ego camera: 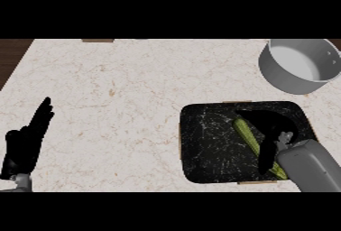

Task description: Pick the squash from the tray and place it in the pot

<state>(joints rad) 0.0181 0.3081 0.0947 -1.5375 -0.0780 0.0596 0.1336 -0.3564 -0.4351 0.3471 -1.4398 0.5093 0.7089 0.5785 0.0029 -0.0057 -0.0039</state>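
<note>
A long green squash (248, 135) lies in the black tray (206, 149) at the lower right, near the tray's right side. My right hand (272, 126) is over the squash with fingers curled down along it, hiding part of it; whether they close round it I cannot make out. The grey pot (293, 76) stands at the upper right, beyond the tray, with nothing visible inside. My left hand (28, 137) rests open at the lower left edge, fingers straight and pointing up.
The pale marble counter (120, 90) spreads between the left hand and the tray. Its dark edge shows at the far left and top.
</note>
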